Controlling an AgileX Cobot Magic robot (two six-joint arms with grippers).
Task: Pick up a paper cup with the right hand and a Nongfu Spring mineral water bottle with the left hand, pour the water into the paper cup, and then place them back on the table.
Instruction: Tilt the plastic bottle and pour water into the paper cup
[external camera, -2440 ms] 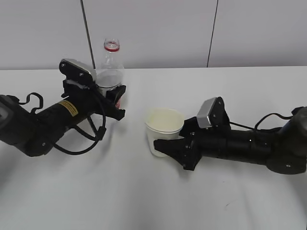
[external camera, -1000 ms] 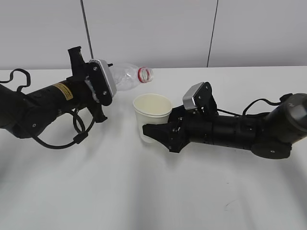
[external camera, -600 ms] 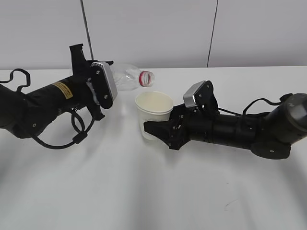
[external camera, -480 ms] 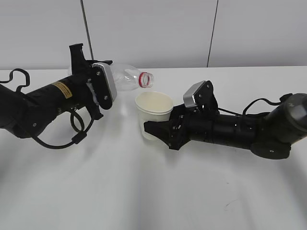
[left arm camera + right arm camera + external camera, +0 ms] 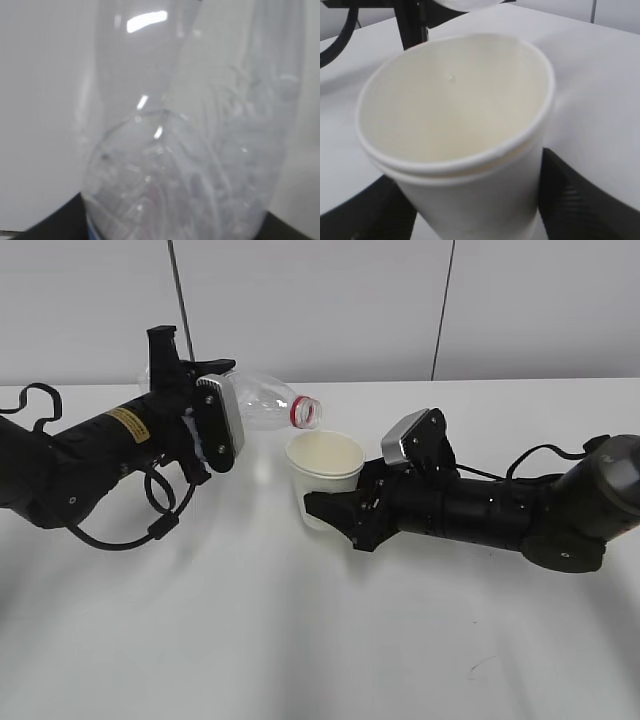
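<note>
My left gripper (image 5: pixel 215 420) is shut on the clear water bottle (image 5: pixel 265 408) and holds it tipped almost flat. Its open red-ringed mouth (image 5: pixel 305 412) points right and slightly down, just above the rim of the paper cup (image 5: pixel 322 475). The bottle fills the left wrist view (image 5: pixel 190 150), clear and blurred. My right gripper (image 5: pixel 330 512) is shut on the cream paper cup and holds it upright, a little above the white table (image 5: pixel 300 640). In the right wrist view the cup (image 5: pixel 455 125) stands between my dark fingers (image 5: pixel 570 195); its inside looks dry apart from one small drop.
The white tabletop stretches to the front and both sides, with a faint dark mark (image 5: pixel 478 665) at the front right. A grey wall with dark vertical seams stands behind. Both arms lie low over the table, cables looping beside them.
The left arm lifted the bottle from upright and tipped it right and down until its mouth hangs over the cup. The right arm raised the cup and moved it slightly left under it.
</note>
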